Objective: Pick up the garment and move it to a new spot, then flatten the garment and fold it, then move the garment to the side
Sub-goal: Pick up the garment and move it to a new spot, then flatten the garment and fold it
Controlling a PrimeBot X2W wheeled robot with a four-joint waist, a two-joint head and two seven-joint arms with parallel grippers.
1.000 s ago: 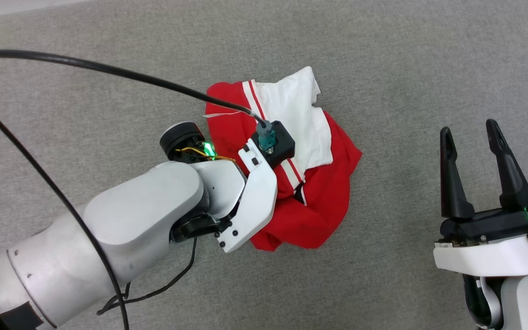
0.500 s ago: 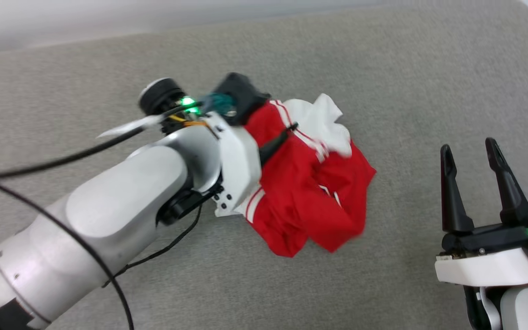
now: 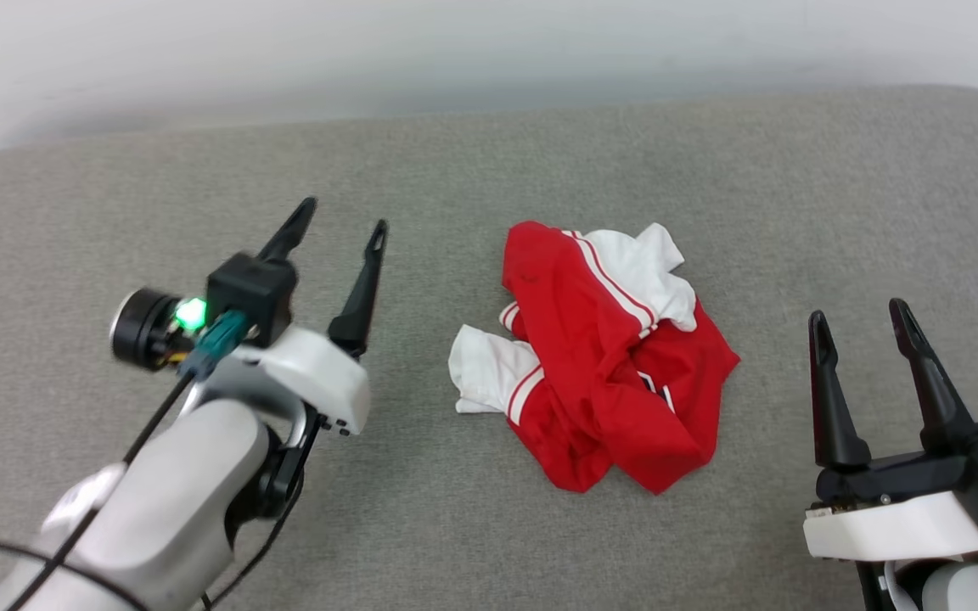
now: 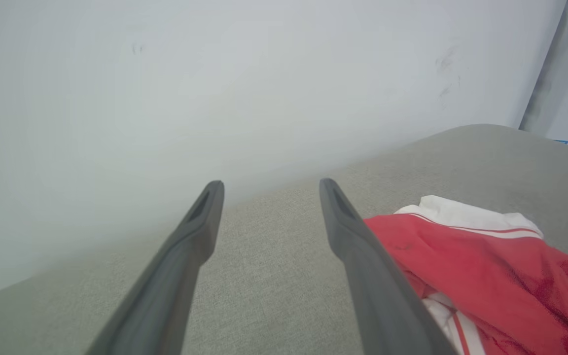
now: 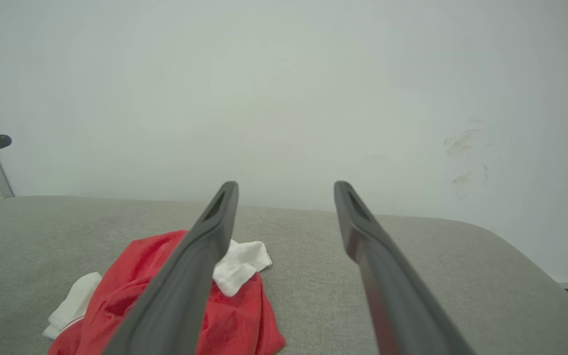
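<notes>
Jersey tee (image 3: 616, 373) is sitting in a crumpled heap mid-surface, between the two arms, and nothing's got hold of it. Left gripper (image 3: 345, 214) and right gripper (image 3: 856, 310) are both spread wide and empty, clear of the cloth. My worry: it's so bunched that a pinch could catch several layers, or the sleeve tucked underneath, and it'd never spread flat. Surface is a grey woven-fabric pad (image 3: 200, 170) with rounded corners, and a plain pale wall (image 3: 455, 51) stands right behind it.

Bright, even light; soft shadows; slight blur.
</notes>
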